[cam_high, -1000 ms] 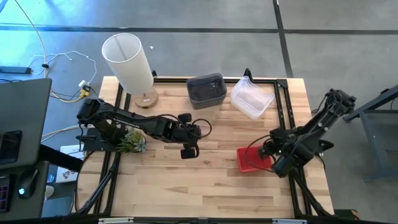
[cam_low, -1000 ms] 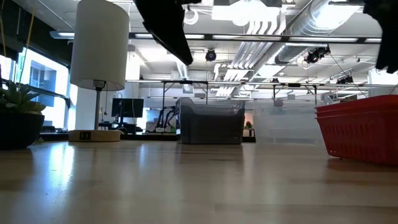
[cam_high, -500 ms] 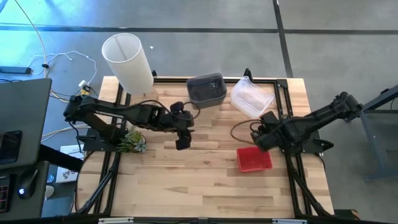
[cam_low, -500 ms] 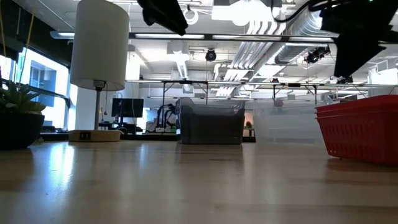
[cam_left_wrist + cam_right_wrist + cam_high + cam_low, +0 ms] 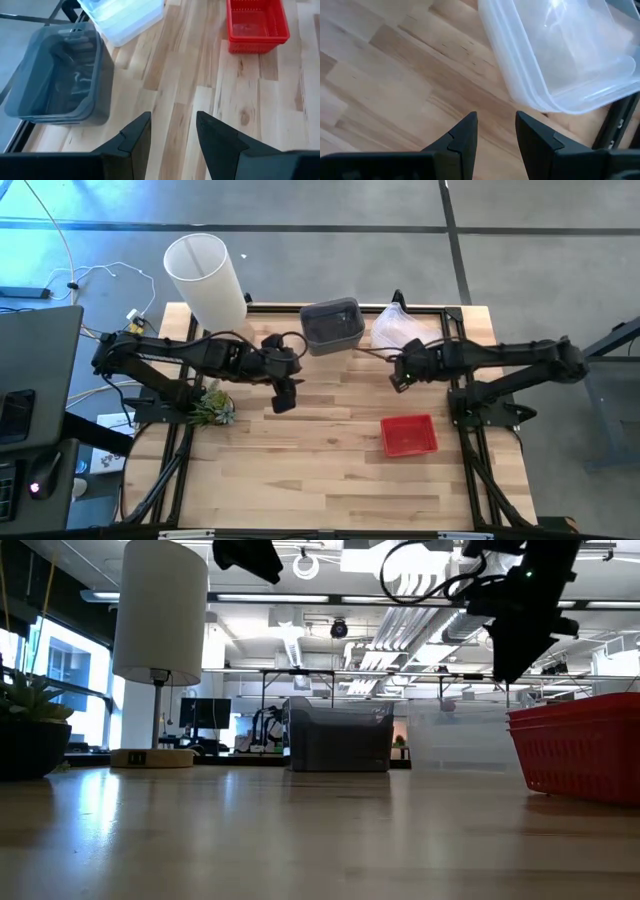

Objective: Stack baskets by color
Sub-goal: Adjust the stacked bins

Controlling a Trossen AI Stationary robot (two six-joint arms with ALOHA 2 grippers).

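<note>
Three nested stacks of baskets rest bottom-down on the wooden table. The dark grey baskets stand at the far middle, the clear baskets to their right, and the red baskets nearer, right of centre. My left gripper hangs open and empty above bare wood, near and left of the grey baskets. My right gripper hangs open and empty just on the near side of the clear baskets, above the table. The low view shows both grippers high above the table.
A tall white lamp stands at the far left corner, and a small green plant sits at the left edge. Black frame rails run along the far and right sides. Bare wood lies between the stacks and along the near edge.
My right gripper has swung from beside the red baskets toward the far edge and leftward, rolling its wrist, and now hangs by the clear baskets. My left gripper has risen and drawn back toward the far left. The red baskets have stayed in place.
</note>
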